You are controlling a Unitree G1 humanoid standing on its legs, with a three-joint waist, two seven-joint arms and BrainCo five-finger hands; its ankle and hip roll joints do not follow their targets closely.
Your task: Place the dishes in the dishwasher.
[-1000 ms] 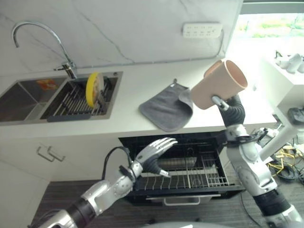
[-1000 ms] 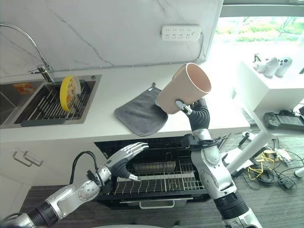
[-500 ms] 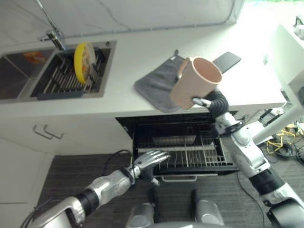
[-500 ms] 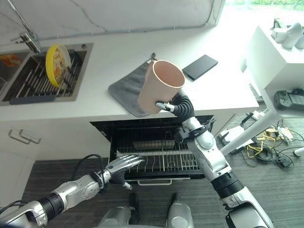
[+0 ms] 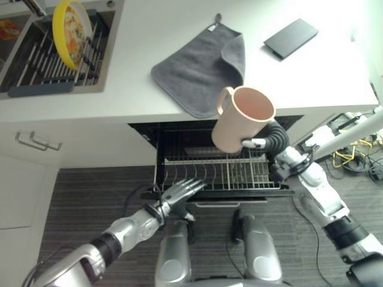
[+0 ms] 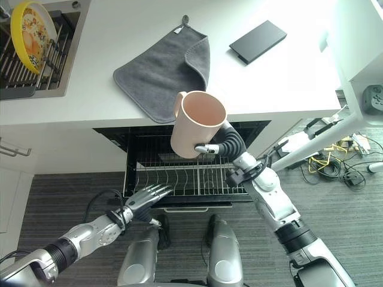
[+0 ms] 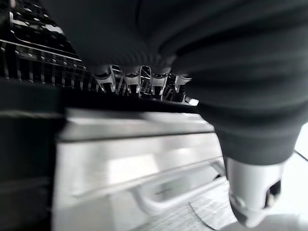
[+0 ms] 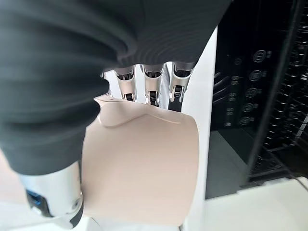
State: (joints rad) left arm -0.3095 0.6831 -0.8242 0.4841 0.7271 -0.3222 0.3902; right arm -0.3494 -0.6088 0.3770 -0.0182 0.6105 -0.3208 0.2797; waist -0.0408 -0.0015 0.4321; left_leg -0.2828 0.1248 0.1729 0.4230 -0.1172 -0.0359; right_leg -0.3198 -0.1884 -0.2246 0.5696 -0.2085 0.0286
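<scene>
My right hand (image 6: 208, 147) is shut on a pale pink mug (image 5: 240, 124), with its fingers (image 8: 151, 86) round the mug's (image 8: 144, 163) side. The mug is upright with its mouth up, just in front of the counter edge and above the pulled-out dishwasher rack (image 5: 224, 174). My left hand (image 5: 178, 192) is open and low at the rack's front left corner, its fingers (image 7: 139, 79) straight beside the wires. A yellow plate (image 5: 70, 25) stands on edge in the sink rack (image 5: 36, 63).
A grey cloth (image 5: 200, 66) and a black phone (image 5: 290, 37) lie on the white counter (image 5: 137, 107). The dishwasher's front handle (image 7: 159, 192) sits below the rack. A cabinet handle (image 5: 37, 142) is to the left, and cables (image 5: 353, 158) lie on the floor to the right.
The camera has tilted down. My right hand has lowered the mug from above the counter to in front of its edge, over the rack. The left hand has lowered to the rack's front.
</scene>
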